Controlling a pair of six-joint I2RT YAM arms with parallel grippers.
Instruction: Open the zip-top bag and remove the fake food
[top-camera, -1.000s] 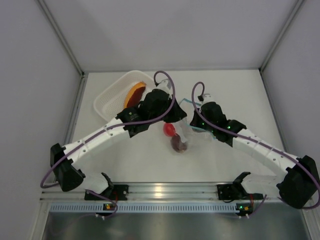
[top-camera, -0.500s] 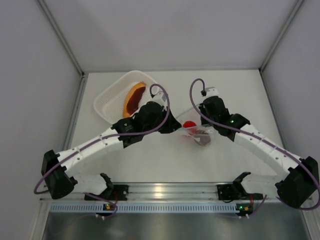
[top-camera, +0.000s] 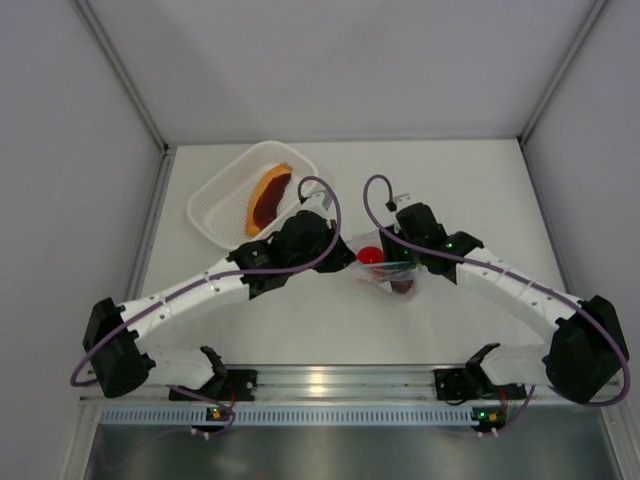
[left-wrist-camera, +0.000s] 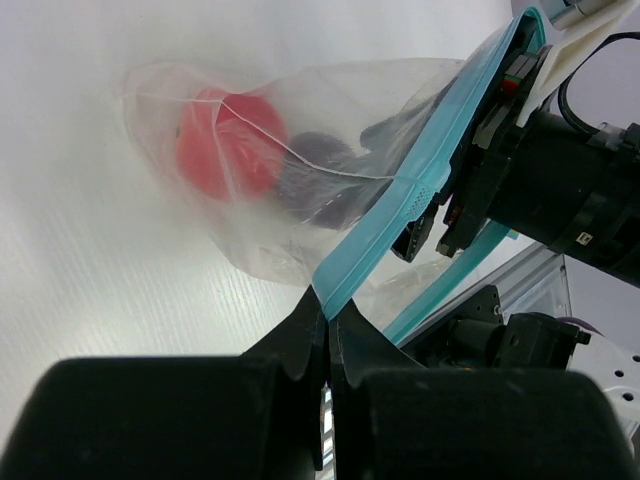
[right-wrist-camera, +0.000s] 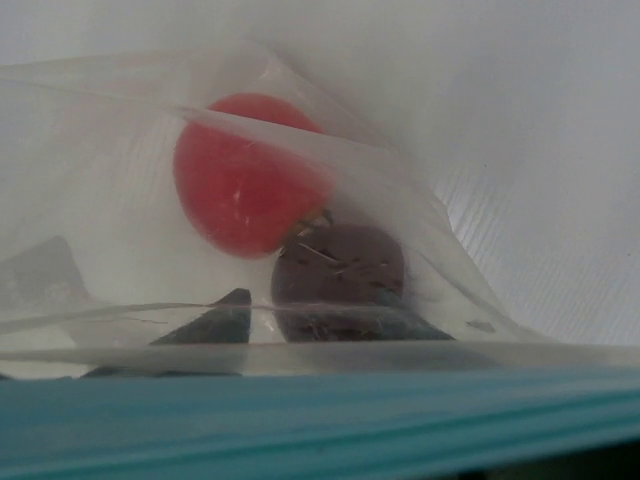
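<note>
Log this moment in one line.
left hand: shut on zip-top bag strip | right hand: open at bag mouth | tomato, doughnut: in bag | orange slice: in basket

The white-link left arm (top-camera: 190, 290) and white-link right arm (top-camera: 510, 290) each consist of white tubular segments joined by black joint housings. A thin purple cable (top-camera: 316, 179) loops above the left wrist, and a second purple cable (top-camera: 377, 178) loops above the right. Small green indicator lights (top-camera: 449, 240) show on the right forearm. The left pincer (left-wrist-camera: 327, 335) has matte black, tapered fingers.
</note>
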